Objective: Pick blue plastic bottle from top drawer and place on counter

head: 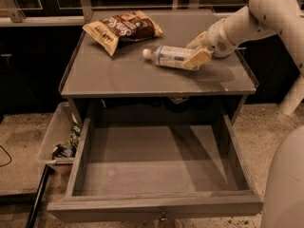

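Note:
The blue plastic bottle (pixel 170 56) lies on its side on the counter (pixel 123 75), white cap pointing left, right of centre. My gripper (pixel 196 52) reaches in from the right at counter height. Its pale fingers (pixel 199 61) sit on either side of the bottle's base end and open to let it go. The bottle rests on the counter surface. The top drawer (pixel 156 165) is pulled fully open below the counter, and its floor shows nothing inside.
A brown chip bag (pixel 122 28) lies at the counter's back left. A pale plastic bin (pixel 59 137) with small items stands on the floor left of the drawer. My white arm (pixel 266 13) crosses the upper right; the robot body (pixel 285 184) fills the lower right.

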`<action>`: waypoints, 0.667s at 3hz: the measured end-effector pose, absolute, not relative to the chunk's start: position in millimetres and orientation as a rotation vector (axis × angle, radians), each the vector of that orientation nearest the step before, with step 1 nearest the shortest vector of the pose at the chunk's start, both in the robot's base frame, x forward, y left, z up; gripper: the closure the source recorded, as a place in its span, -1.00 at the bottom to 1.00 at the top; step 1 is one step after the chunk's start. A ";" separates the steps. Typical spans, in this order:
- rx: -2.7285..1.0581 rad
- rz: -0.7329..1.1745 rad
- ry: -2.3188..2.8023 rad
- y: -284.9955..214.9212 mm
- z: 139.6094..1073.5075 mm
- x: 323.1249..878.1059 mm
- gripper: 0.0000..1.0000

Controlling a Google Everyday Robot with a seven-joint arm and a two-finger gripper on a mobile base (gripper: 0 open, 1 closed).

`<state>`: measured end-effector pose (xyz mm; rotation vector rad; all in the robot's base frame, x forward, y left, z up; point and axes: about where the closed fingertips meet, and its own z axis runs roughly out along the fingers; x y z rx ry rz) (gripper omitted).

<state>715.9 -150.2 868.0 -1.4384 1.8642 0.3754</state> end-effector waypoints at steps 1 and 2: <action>-1.438 0.375 1.864 -150.2 868.0 715.9 -1.00; -1.438 0.375 1.864 -150.1 868.0 715.9 -1.00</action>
